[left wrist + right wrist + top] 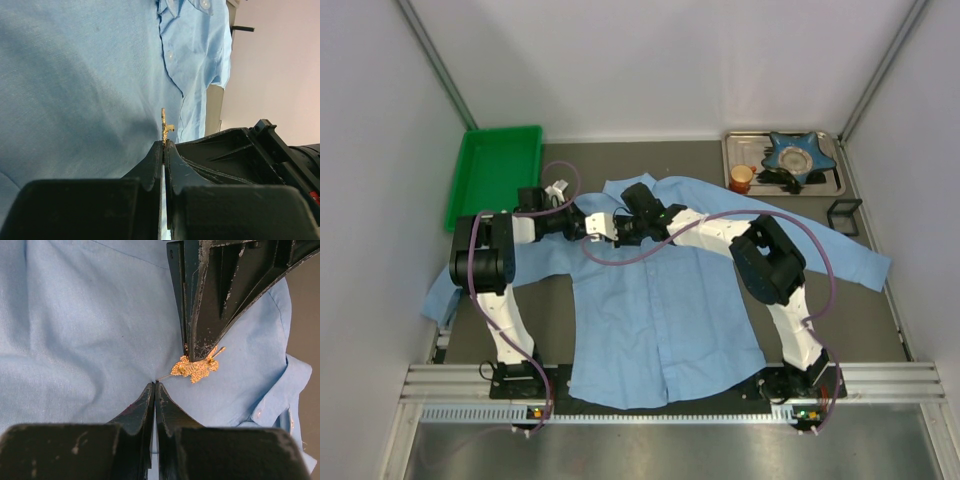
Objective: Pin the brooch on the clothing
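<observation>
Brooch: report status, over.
Left gripper shut on brooch. Right gripper shut, tips at the pin's point. Brooch over blue shirt; pinned or not, cannot tell. Nothing in the way.

I see the clothing (pixel 660 320), a light blue button-up shirt, spread flat and front up across the table. Its collar is at the far side and its sleeves reach out to both sides. The brooch (pixel 196 369) is a small, glittery gold flower-like piece over the upper chest near the collar. It is pinched at its edge by the left gripper (pixel 200 352). Its thin pin points toward the closed tips of the right gripper (pixel 155 386).
</observation>
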You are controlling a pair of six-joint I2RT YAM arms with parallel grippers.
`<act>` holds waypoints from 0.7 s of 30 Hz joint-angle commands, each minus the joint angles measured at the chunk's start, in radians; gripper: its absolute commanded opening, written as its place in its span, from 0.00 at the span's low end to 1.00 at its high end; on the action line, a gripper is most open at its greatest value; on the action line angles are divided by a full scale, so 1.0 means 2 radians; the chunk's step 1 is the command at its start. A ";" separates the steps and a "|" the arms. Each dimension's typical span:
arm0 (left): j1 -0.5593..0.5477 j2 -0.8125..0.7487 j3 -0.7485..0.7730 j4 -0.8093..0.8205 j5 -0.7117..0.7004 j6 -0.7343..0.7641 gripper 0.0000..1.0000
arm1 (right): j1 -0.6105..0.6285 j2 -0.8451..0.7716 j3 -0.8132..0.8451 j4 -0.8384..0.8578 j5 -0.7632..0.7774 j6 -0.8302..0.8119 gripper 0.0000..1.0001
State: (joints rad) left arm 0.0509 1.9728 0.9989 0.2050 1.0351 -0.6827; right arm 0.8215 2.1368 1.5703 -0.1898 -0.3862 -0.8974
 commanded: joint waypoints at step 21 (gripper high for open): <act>-0.006 -0.005 0.011 -0.010 0.027 0.018 0.00 | 0.009 -0.034 -0.005 0.032 -0.014 -0.022 0.00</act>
State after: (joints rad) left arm 0.0479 1.9728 0.9993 0.1844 1.0550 -0.6735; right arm 0.8219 2.1345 1.5639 -0.1783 -0.3893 -0.9237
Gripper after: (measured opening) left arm 0.019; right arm 0.004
